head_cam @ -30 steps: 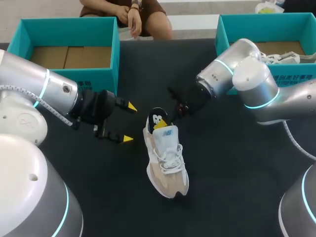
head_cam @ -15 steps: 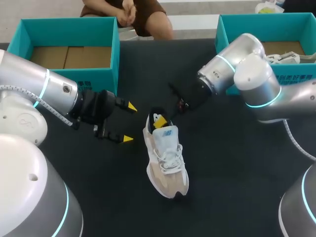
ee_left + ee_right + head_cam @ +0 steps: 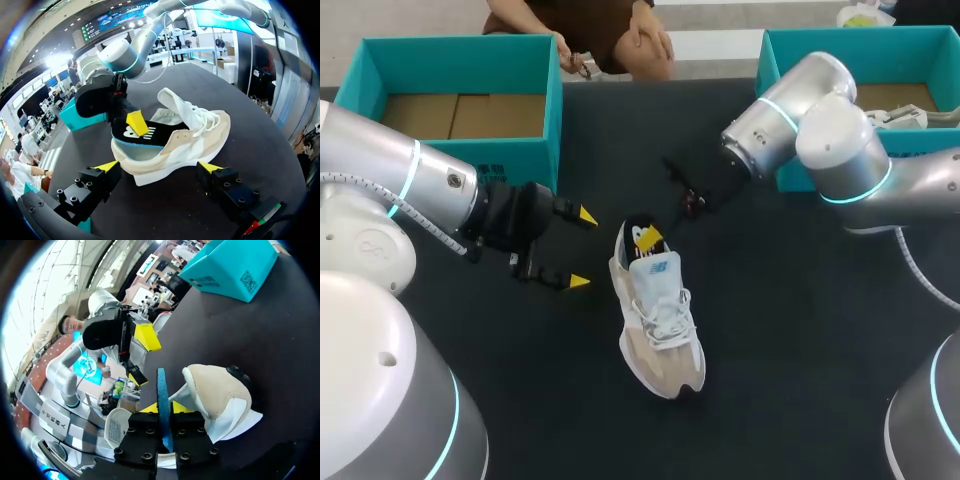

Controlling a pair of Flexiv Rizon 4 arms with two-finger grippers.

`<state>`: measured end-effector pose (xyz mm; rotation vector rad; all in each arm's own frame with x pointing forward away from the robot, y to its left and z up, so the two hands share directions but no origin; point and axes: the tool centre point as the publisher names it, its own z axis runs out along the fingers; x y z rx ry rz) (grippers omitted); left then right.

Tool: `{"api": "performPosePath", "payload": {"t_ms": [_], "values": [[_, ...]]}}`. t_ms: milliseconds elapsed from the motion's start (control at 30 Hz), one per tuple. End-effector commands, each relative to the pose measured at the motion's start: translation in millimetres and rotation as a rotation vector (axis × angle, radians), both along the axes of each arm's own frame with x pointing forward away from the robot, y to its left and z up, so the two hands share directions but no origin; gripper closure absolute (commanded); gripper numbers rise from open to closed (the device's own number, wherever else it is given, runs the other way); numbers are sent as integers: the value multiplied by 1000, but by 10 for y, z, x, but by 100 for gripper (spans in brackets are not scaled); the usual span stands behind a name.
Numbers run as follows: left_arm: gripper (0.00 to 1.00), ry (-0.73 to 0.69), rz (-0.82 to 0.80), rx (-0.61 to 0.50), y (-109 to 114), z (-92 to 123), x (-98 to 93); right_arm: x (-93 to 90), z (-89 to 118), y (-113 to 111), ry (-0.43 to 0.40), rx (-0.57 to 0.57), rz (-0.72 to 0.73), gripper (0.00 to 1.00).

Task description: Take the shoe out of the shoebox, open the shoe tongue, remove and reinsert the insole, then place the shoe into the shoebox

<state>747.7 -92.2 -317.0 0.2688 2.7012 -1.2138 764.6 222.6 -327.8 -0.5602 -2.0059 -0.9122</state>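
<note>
Teal shoebox [image 3: 520, 155] just beside left end effector [image 3: 582, 249]

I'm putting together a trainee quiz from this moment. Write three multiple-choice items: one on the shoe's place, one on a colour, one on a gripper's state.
1. The shoe is: A on the table; B held in the air; C on the floor.
2. The shoeboxes are: A red; B teal; C white.
3. The right gripper is: A open, empty; B shut on a lace; C shut on the insole.
Answers: 1 A, it lies on the black table. 2 B, both boxes' walls are teal. 3 C, the insole's edge sits clamped between its fingers.
</note>
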Motion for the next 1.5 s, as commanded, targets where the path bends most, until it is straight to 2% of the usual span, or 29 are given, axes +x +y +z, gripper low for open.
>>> {"api": "performPosePath", "payload": {"t_ms": [33,333,600,633,700,967,1067,1500], "values": [[0,0,0,5,-3,4,-5,-47,-37,33,8,1,3,100],[0,0,0,5,-3,4,-5,-254,-134,50,56,2,-6,100],[0,0,0,5,-3,4,-5,-248,-154,55,70,-11,-2,100],[0,0,0,5,-3,4,-5,-240,-142,53,65,-15,0,98],[0,0,0,5,-3,4,-5,-234,-123,47,60,-19,1,85],[0,0,0,5,-3,4,-5,-248,-53,40,40,-27,-9,76],[0,0,0,5,-3,4,-5,-250,-22,56,33,-29,-11,69],[0,0,0,5,-3,4,-5,-181,59,118,-4,-39,2,61]]}}
